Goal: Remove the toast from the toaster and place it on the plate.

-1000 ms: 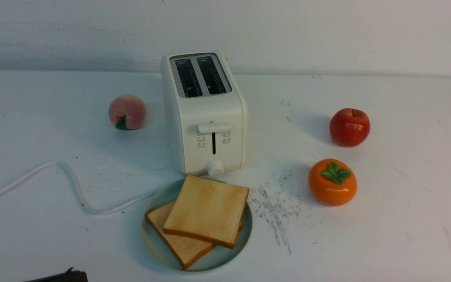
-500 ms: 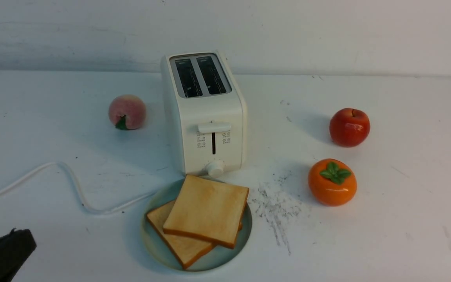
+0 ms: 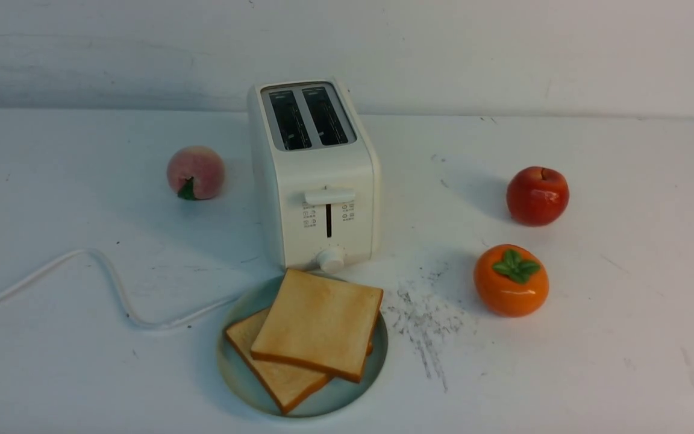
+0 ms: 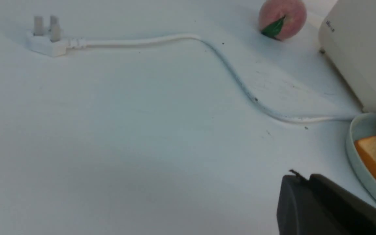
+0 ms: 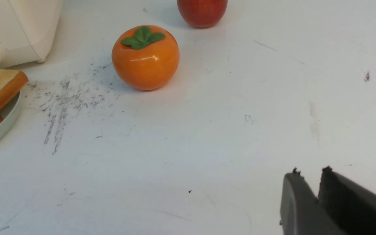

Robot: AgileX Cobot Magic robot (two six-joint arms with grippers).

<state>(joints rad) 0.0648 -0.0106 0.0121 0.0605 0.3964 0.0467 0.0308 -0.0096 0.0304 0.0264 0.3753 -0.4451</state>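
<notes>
Front view: two slices of toast lie on the pale blue-green plate [image 3: 356, 395]. Upper slice [image 3: 320, 322] rests across the lower slice [image 3: 278, 386], turned at an angle to it and covering much of it; the lower one shows mainly at the near left. Plate sits at the near side of the white toaster [image 3: 329, 175], whose two slots look dark. Slide lever [image 3: 330, 196] is at the high end of its track, above the round knob [image 3: 331, 259]. Peach [image 3: 196, 172] stands left of the toaster; red apple [image 3: 538, 196] well to the right, with the orange persimmon [image 3: 511, 280] nearer than it. White cord [image 3: 119, 283] curves over the left part of the table [image 3: 594, 374].

Left wrist view: left gripper [image 4: 304, 174], fingertips pressed together; plug [image 4: 49, 44] at the cord's end, prongs up.

Right wrist view: right gripper [image 5: 311, 171], fingertips slightly parted, a narrow gap between them.
</notes>
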